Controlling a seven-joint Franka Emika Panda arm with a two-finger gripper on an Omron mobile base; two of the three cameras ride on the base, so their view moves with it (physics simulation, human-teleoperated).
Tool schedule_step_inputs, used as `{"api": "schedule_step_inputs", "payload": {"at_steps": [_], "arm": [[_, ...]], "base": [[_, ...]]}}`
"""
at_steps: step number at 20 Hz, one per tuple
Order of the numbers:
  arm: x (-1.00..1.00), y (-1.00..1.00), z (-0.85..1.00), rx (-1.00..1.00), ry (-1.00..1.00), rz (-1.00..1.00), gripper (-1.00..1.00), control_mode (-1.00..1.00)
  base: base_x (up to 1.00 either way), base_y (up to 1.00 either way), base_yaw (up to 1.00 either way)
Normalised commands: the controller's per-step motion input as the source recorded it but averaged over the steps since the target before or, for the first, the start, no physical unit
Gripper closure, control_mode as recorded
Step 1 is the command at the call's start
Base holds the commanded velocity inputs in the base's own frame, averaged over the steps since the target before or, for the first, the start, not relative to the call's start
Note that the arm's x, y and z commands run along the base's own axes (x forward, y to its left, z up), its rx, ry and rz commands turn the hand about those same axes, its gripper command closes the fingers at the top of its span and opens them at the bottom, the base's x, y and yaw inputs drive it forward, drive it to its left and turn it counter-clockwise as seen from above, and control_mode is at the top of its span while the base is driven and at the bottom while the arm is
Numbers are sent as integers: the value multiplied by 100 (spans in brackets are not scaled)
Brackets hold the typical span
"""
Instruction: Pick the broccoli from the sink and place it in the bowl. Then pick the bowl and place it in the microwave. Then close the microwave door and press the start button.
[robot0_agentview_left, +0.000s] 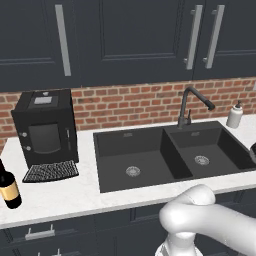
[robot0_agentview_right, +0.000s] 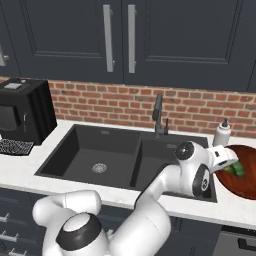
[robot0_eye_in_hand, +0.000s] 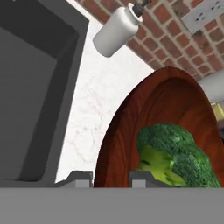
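Gripper (robot0_agentview_right: 233, 165) over the bowl (robot0_agentview_right: 247, 185), open beside broccoli (robot0_eye_in_hand: 177, 153), florets pointing away from fingers, stalk hidden

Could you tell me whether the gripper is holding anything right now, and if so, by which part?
Nothing; the broccoli is in the bowl; the gripper fingertips sit at its lower edge, but aren't closed on it.

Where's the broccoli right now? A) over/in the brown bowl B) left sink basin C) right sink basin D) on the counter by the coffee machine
A: the broccoli sits against the inside of the bowl, right at the gripper; both basins of the sink hold nothing.
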Motion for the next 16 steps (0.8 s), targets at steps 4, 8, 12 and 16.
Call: {"api": "schedule_step_inputs", "payload": {"at_steps": [4, 8, 12, 16], "arm": [[-27, 0, 46, -11, 13, 39, 100, -100], [-34, 5, 39, -9, 15, 43, 100, -100], [-33, 30, 37, -9, 21, 43, 100, -100], [-39, 49, 35, -7, 23, 47, 100, -100]], "base": [[0, 0, 0], [0, 0, 0], [0, 0, 0], [0, 0, 0]]}}
